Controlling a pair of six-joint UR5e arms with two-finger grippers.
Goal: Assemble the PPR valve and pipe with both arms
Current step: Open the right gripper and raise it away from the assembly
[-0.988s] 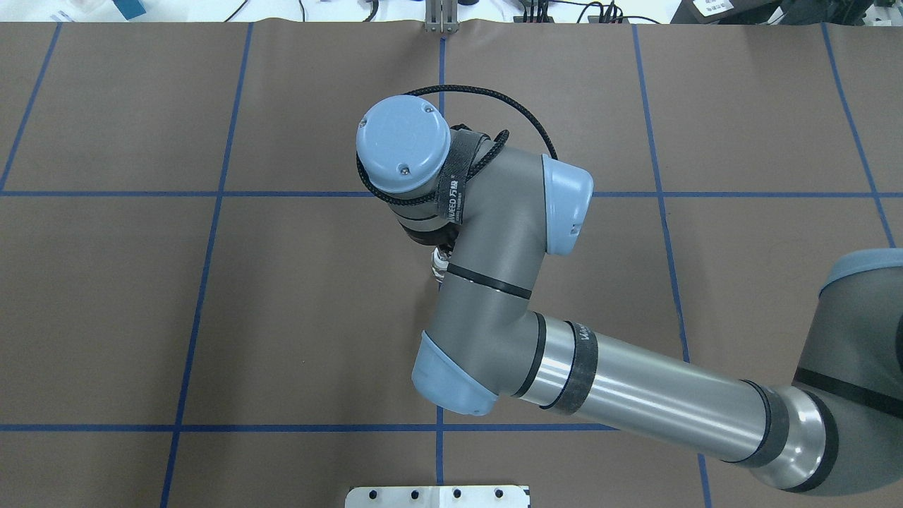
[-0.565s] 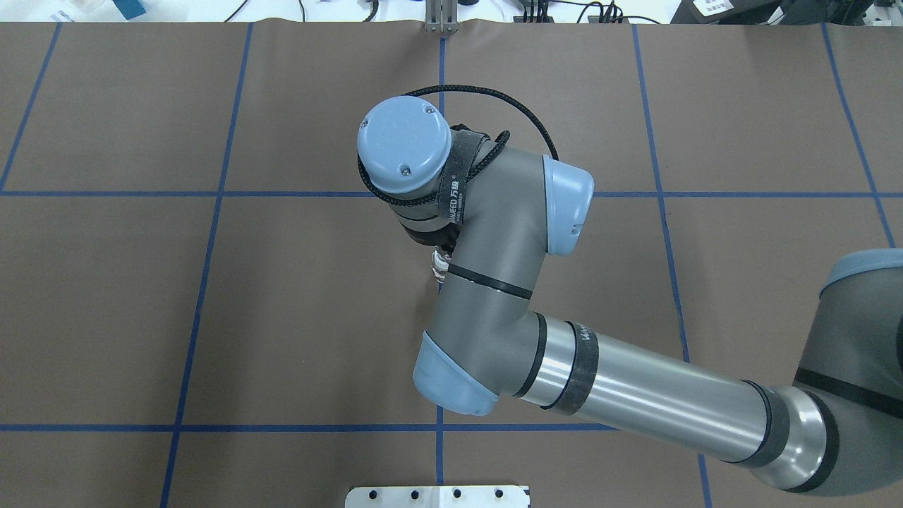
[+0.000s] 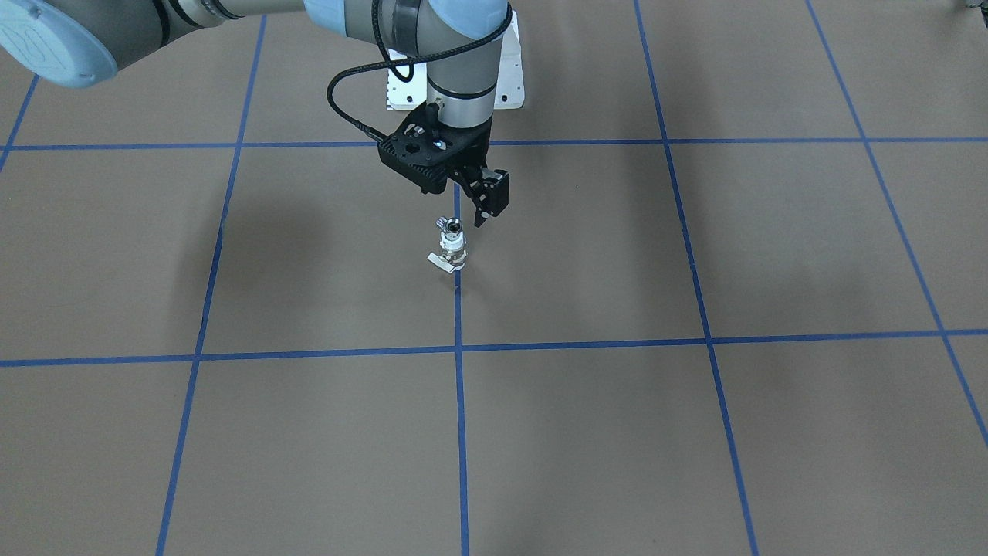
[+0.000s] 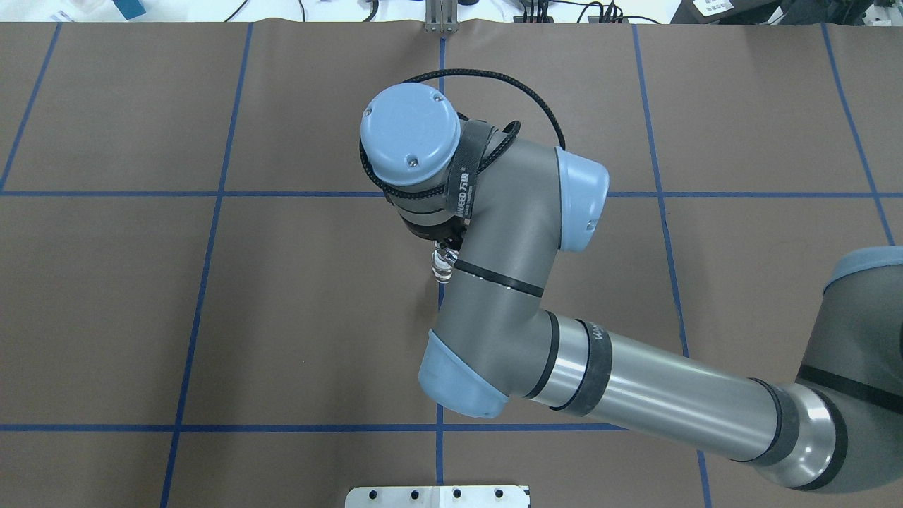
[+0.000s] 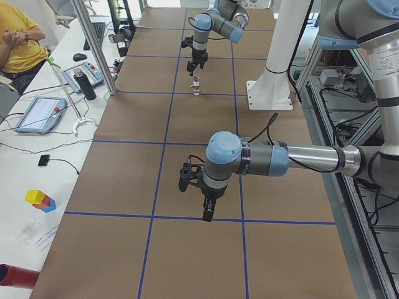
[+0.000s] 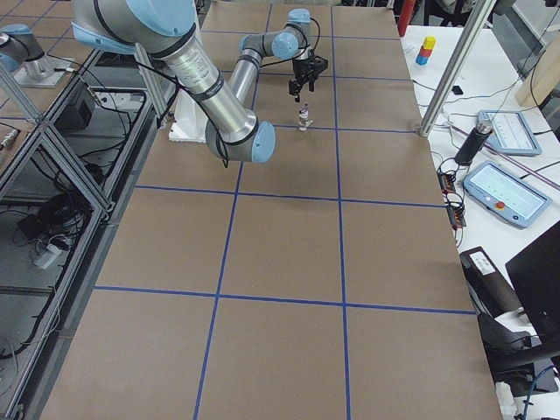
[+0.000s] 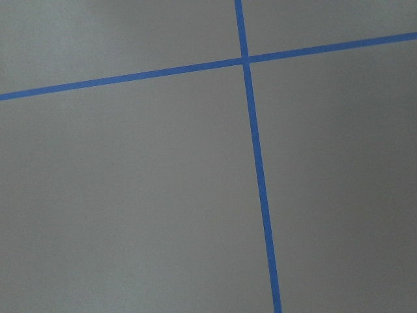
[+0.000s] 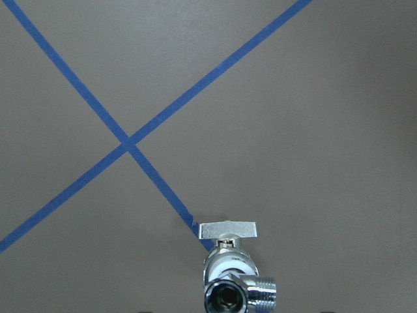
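Observation:
The PPR valve [image 3: 450, 249] stands upright on a blue tape line, its white ring and small lever [image 8: 228, 229] showing in the right wrist view. A short silver hollow-ended piece, the pipe [image 3: 450, 226], sits on its top and also shows in the right wrist view [image 8: 227, 297]. My right gripper [image 3: 467, 204] hangs just above it, open and empty, not touching. In the overhead view the valve [image 4: 442, 268] peeks out beside the right arm's wrist. My left gripper [image 5: 202, 202] hovers over bare table far from the valve. It is open.
The white bolted pedestal base [image 3: 509, 77] stands behind the valve. A side bench holds tablets [image 5: 37, 112] and a dark bottle [image 5: 87, 84], with a metal post [image 5: 93, 47] at the table edge. A person in yellow [image 5: 19, 37] sits there.
My right arm's wrist looks larger, as if raised. The valve stands at the same spot.

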